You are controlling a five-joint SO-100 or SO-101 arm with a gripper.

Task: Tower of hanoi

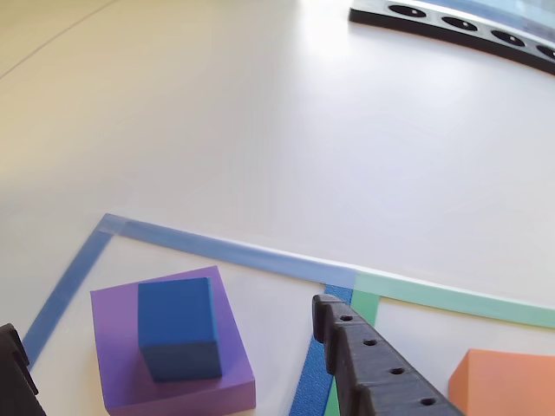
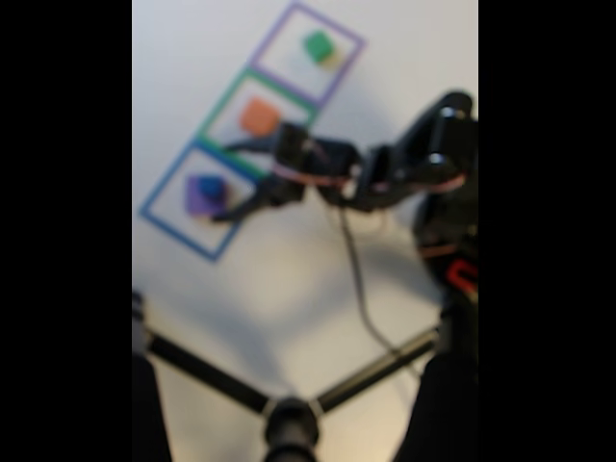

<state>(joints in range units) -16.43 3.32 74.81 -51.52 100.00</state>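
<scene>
**benchlurker:** so where's the block you're after, relative to you?

**me (the arm):** In the other view the blue cube [image 1: 179, 328] sits on top of the flat purple slab [image 1: 173, 347], inside the blue-taped square [image 1: 78, 269] on the tabletop [image 1: 260, 113]. It's between my two fingers: one black finger [image 1: 373, 364] off to its right in that view, the tip of the other poking in at the bottom left corner [image 1: 13, 364]. So the cube is roughly straight ahead in the gap, a bit closer to the left finger. No real long axis on it, it's a cube, with its faces turned slightly off my line.

**benchlurker:** jaws [image 1: 173, 364] open or what?

**me:** Spread wide, well wider than the cube, gripping nothing and touching nothing as far as I can see. The fixed view is blurry, but it agrees: my fingers straddle the blue/purple stack [image 2: 205, 192] in the end square. The orange block [image 2: 259, 115] is in the middle square, the green one [image 2: 318, 44] in the far one.

**benchlurker:** next?

**me:** My guess: drop lower around the cube, then close.
</scene>
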